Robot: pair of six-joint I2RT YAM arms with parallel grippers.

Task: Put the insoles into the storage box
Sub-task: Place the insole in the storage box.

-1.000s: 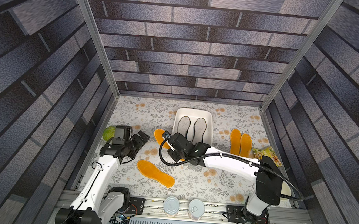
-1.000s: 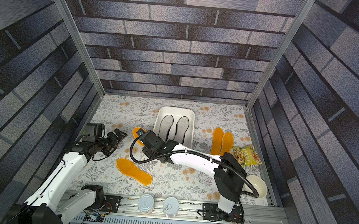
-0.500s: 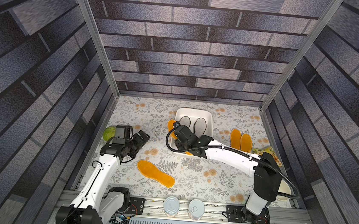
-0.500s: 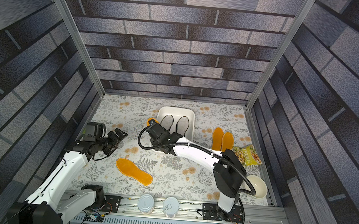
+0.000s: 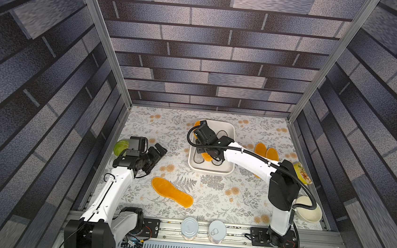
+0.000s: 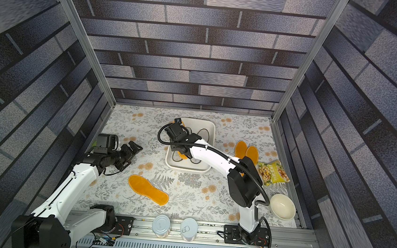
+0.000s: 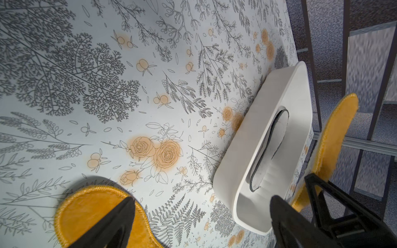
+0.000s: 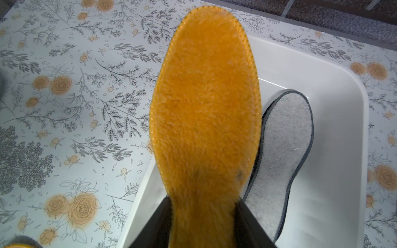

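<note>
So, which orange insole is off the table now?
The orange insole in the right fingers, over the storage box. The others lie flat on the table: one insole near the left arm, a pair right of the box.

the storage box (image 5: 209, 171) sits at the back middle of the bench (image 5: 223, 198). two felt insoles (image 8: 285, 146) lie in it. the right pincer (image 8: 203, 199) holds a fuzzy insole (image 8: 204, 107) above the box's left side. a loose insole (image 5: 171, 195) lies in front and left of the box. a pair of insoles (image 5: 260, 149) lies side by side on its right. the bowl (image 6: 282, 206) sits at the front right.
</note>
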